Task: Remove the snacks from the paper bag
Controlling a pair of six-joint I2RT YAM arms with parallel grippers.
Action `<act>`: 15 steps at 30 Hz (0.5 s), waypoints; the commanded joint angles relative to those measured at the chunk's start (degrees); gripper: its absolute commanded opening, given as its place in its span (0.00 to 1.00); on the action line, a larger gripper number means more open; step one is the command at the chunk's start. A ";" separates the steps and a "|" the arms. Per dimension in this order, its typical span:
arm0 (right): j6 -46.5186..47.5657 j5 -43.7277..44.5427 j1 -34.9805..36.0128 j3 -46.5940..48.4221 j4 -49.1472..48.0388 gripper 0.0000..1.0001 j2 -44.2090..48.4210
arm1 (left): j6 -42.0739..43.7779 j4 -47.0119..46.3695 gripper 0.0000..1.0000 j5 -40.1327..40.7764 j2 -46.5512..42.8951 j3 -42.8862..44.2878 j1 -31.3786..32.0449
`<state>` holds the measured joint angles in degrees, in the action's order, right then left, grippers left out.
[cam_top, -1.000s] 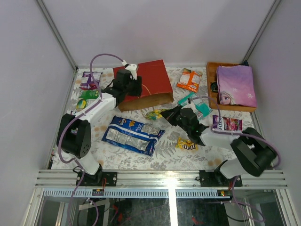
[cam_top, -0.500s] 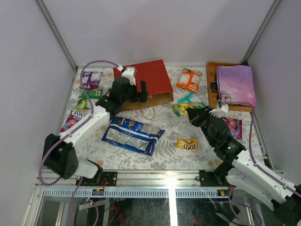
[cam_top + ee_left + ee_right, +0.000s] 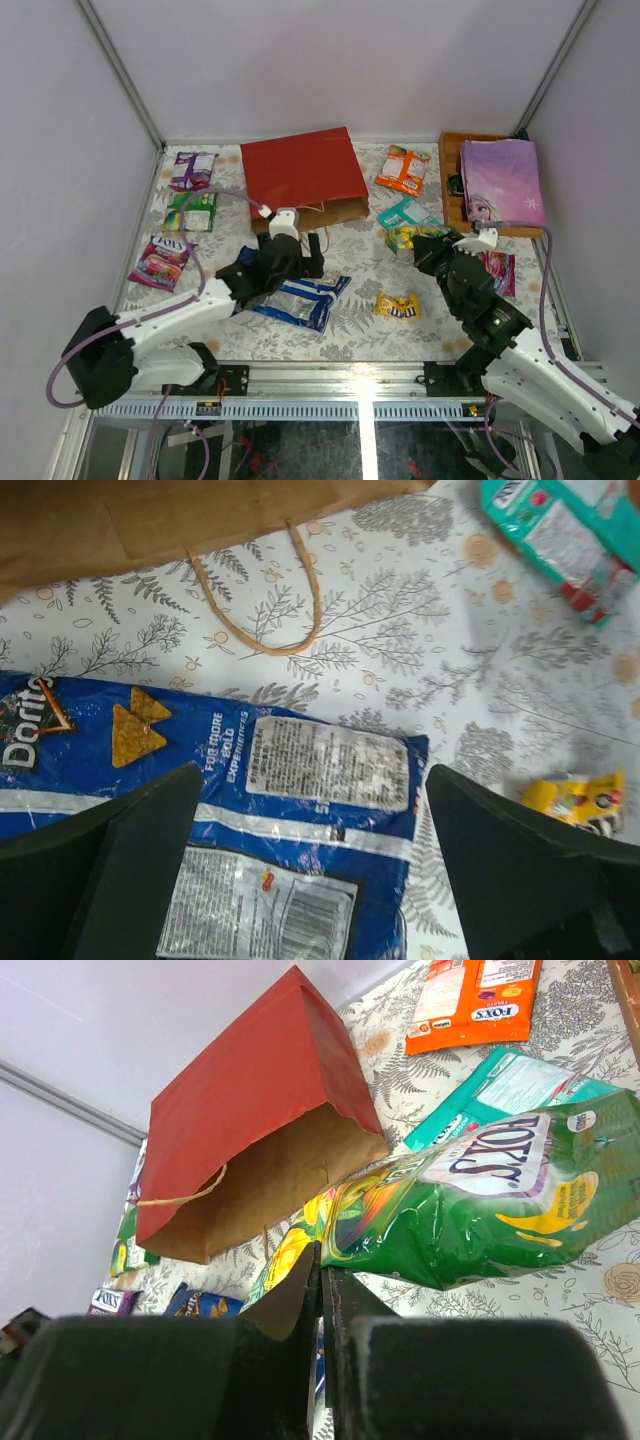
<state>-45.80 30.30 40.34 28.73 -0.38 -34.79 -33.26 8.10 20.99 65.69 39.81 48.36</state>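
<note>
Two right fingers (image 3: 280, 1320) pinch the green packet (image 3: 480, 1210) tight, and the left fingers (image 3: 520, 870) stand wide apart. Best to set the packet gently on the tabletop (image 3: 355, 325), away from the bag (image 3: 303, 170).

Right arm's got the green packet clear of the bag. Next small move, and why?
Probably lower the right gripper and open its jaws, setting the glossy yellow-green packet on the table: the jaws are pinched shut on its corner, and it hangs outside the red paper bag.
</note>
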 commanded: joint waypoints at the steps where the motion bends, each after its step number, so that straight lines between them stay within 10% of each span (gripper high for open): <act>1: 1.10 2.55 -0.17 0.03 -4.41 0.00 1.35 | 5.77 0.09 0.88 4.41 8.23 6.14 0.59; 15: 3.73 4.75 -0.17 -1.04 -2.52 0.00 4.42 | 14.30 7.37 0.61 6.41 42.08 29.11 0.49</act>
<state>-44.10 31.90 40.34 27.31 -0.19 -31.73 -20.99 12.80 23.94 104.64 65.63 48.75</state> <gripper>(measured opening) 0.025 0.610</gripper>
